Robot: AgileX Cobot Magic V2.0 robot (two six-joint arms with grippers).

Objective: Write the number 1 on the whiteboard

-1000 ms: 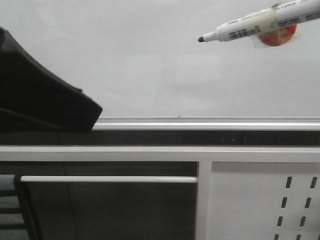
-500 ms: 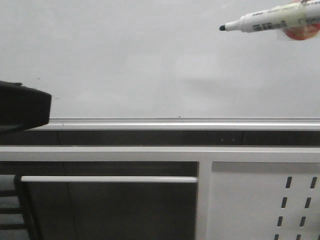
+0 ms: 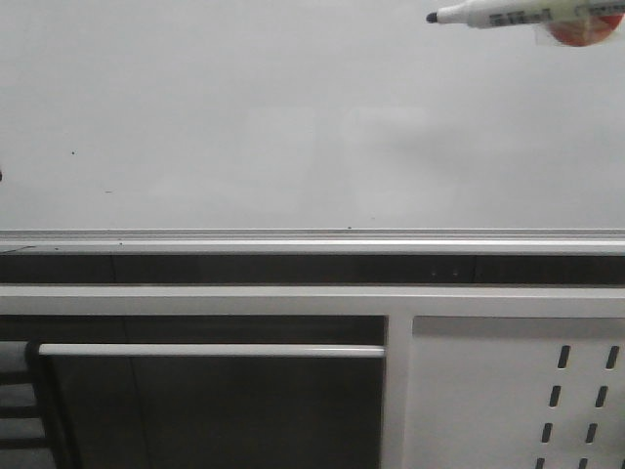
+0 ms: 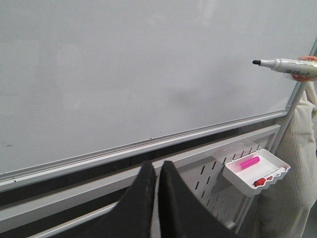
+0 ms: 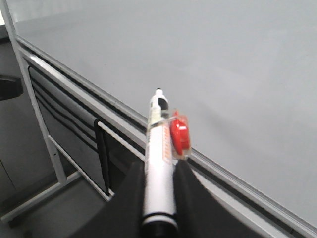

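My left gripper (image 4: 157,171) hangs low in front of the board's rail, its fingers pressed together on nothing, out of the way of the writing area. The whiteboard (image 3: 293,117) is blank: no number 1 is on it yet. Up at its right, my right gripper (image 5: 157,171) is clamped on the marker (image 3: 493,14), tip forward so that, I judge, it can reach the surface.

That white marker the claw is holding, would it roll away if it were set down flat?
Probably not far. The marker has a round, smooth barrel, which would tend to roll, but the red piece taped to its side would likely stop it. It looks stiff and light, held straight in the right claw.
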